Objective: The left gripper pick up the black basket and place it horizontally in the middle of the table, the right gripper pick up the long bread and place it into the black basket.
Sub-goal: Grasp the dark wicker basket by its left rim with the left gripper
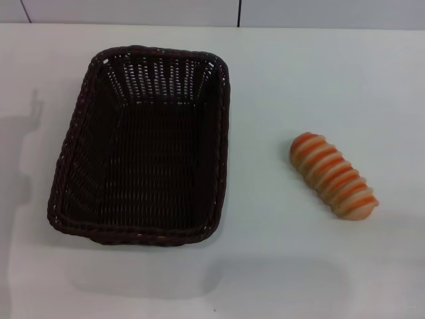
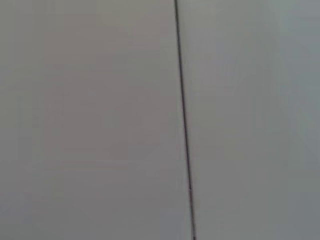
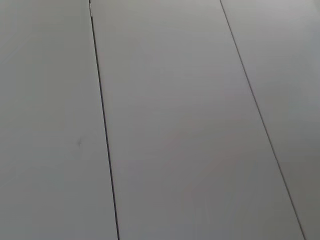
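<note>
The black basket (image 1: 143,149) sits lengthwise on the left of the white table (image 1: 279,279), not yet turned horizontal, the long bread (image 1: 333,175) lies well apart to its right, and neither claw is in view, both steps undone.

We are looking at a plain pale grey surface (image 2: 90,120) that is filling the whole left wrist view. A thin dark seam (image 2: 183,120) is running the full length of the picture, leaning only slightly, and it is splitting the surface into two flat panels. The panel on one side is showing a warmer grey, the other panel (image 2: 255,120) a cooler, faintly greenish grey.
</note>
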Robot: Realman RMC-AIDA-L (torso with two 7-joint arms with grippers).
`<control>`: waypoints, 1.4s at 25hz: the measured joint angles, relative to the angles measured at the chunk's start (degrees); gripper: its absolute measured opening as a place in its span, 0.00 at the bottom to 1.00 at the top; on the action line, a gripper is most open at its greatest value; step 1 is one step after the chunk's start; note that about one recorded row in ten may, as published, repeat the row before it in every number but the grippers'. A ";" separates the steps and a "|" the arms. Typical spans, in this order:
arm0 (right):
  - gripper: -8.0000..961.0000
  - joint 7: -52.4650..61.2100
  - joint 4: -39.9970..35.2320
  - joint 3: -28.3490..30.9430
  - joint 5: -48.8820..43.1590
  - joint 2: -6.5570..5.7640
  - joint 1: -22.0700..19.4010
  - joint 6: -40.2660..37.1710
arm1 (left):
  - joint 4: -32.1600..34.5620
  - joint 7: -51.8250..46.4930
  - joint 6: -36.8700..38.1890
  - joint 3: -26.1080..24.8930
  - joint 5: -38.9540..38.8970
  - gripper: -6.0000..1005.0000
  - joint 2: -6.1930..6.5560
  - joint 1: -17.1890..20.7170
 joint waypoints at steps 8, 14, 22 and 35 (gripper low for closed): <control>0.86 0.00 0.25 -0.17 -0.11 0.00 -0.02 0.05 | -15.41 4.42 -17.25 1.10 3.00 0.79 2.32 2.16; 0.86 0.00 0.25 -0.20 -0.11 0.01 -0.22 0.07 | -53.00 9.85 -62.95 -4.48 8.80 0.79 5.04 8.68; 0.85 0.00 0.20 -0.32 -0.11 0.05 -0.03 1.41 | -76.71 12.53 -109.32 -15.45 9.00 0.78 0.70 7.70; 0.85 0.00 -0.10 -0.91 -0.09 0.00 0.00 2.11 | -75.96 12.49 -121.99 -14.94 8.71 0.75 0.30 6.90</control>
